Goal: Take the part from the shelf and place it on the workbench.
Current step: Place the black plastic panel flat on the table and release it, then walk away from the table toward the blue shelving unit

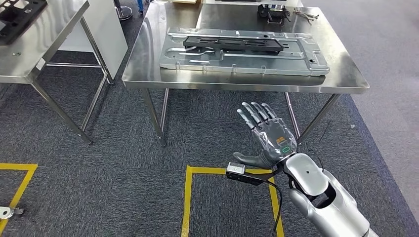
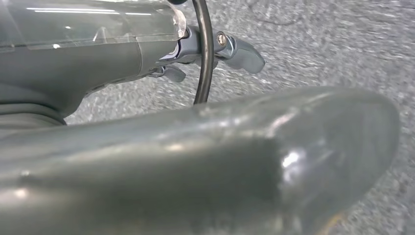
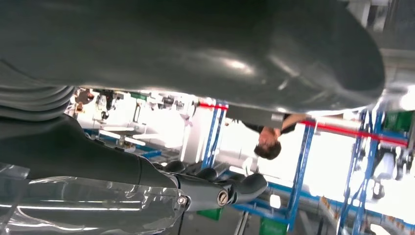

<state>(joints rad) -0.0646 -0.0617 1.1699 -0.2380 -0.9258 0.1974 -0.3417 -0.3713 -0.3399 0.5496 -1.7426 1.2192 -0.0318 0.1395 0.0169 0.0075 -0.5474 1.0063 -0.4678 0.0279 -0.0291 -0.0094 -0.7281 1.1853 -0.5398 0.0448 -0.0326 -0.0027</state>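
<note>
Part, black, is seen lying on the workbench at twelve o'clock, so the empty, spread-fingered right hand should be drawn clear without brushing the table edge; the left hand's state cannot be told.

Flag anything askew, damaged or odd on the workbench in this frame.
Nothing stands out. The grey metal panel lies flat on the steel workbench, the black part resting squarely along it. The right hand is empty, fingers spread.
</note>
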